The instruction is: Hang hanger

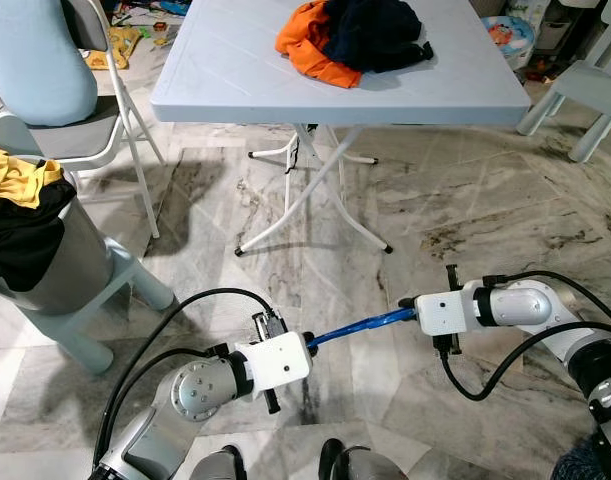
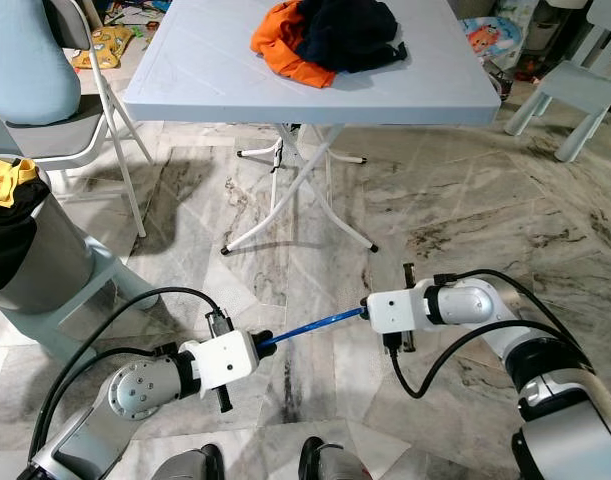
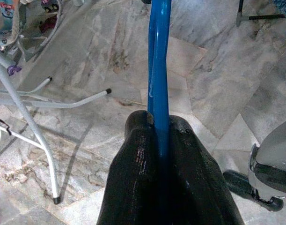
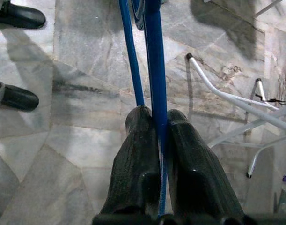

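A blue plastic hanger (image 1: 363, 325) hangs level above the marble floor, held at both ends between my two arms. My left gripper (image 1: 309, 342) is shut on its near end, with both black fingers (image 3: 143, 164) pinching the blue bar (image 3: 157, 84). My right gripper (image 1: 413, 306) is shut on the other end, its fingers (image 4: 189, 164) clamped on the hanger (image 4: 154, 61). Both grippers are low, in front of the white folding table (image 1: 225, 60).
Orange and dark clothes (image 1: 350, 35) lie on the table top. The table's white legs (image 1: 305, 190) stand just beyond the hanger. A grey basket (image 1: 45, 260) with yellow and black clothes sits at my left, beside a folding chair (image 1: 95, 130). White stools (image 1: 585, 90) stand at the far right.
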Robot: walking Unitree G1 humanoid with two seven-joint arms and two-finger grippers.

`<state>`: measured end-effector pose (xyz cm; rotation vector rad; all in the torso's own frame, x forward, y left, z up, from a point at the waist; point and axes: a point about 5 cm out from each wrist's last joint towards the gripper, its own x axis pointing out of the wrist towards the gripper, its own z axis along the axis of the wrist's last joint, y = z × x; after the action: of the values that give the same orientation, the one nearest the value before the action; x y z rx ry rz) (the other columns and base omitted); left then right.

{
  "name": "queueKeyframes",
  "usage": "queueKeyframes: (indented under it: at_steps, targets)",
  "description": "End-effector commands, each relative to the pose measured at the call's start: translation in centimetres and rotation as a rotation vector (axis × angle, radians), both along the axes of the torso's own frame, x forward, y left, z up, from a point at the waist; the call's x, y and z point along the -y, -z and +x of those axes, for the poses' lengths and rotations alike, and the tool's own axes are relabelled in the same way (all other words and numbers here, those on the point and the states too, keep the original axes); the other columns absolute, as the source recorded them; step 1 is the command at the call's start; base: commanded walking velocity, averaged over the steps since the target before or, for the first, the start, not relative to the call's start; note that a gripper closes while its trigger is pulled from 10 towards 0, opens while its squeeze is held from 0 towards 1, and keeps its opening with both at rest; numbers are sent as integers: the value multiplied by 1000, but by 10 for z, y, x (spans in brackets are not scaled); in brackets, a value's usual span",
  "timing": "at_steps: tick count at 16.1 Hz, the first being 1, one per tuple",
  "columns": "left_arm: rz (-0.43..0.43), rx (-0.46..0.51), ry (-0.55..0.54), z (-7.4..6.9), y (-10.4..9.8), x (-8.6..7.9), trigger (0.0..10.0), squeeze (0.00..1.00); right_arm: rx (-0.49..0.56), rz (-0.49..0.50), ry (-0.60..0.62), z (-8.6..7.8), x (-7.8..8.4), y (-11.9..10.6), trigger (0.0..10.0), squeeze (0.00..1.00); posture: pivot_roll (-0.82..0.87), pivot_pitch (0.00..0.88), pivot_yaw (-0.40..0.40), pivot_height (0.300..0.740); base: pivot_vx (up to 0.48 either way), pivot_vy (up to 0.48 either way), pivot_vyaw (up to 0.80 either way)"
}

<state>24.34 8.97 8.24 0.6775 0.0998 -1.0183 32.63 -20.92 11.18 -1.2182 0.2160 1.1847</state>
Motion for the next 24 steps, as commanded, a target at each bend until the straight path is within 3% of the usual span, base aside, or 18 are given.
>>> queueKeyframes:
  at_steps: [1,3,4,6,9,10,16,17,19,21,24]
  targets:
    - [3,-15,41,-6,3,7,10000,0,-12,33,8,-2,0,2,0,0,-3,168,-64,740,0,0,0]
    - [0,-11,4,-3,5,3,10000,0,-16,29,13,-2,1,2,0,0,-3,170,-62,740,0,0,0]
    - [-24,3,-58,2,4,-1,10000,1000,-13,27,19,-2,2,2,0,0,-3,170,-62,740,0,0,0]
    - [-68,41,-126,11,0,-7,10000,1000,27,-4,55,1,7,1,0,0,-2,169,-64,740,0,0,0]
    - [-128,71,-154,16,-9,-8,10000,1000,131,-14,216,16,12,-3,0,0,-3,168,-64,740,0,0,0]
    - [-140,89,-154,16,-11,-7,10000,1000,161,-55,217,18,12,-2,0,0,-3,168,-64,740,0,0,0]
    - [-236,126,-225,25,-23,-6,10000,1000,195,-87,296,23,17,1,0,0,3,173,-57,740,0,0,0]
    - [-318,139,-325,30,-31,-10,10000,1000,189,-22,359,25,22,-6,0,0,-7,187,-54,740,0,0,0]
    - [-401,176,-510,35,-35,-21,10000,1000,152,153,523,30,35,-19,0,0,-30,209,-47,740,0,0,0]
    - [-444,186,-595,36,-34,-27,10000,1000,79,265,692,29,51,-18,0,0,-34,212,-44,740,0,0,0]
    - [-521,208,-675,38,-41,-28,10000,1000,8,336,896,21,71,-5,0,0,-32,216,-42,740,0,0,0]
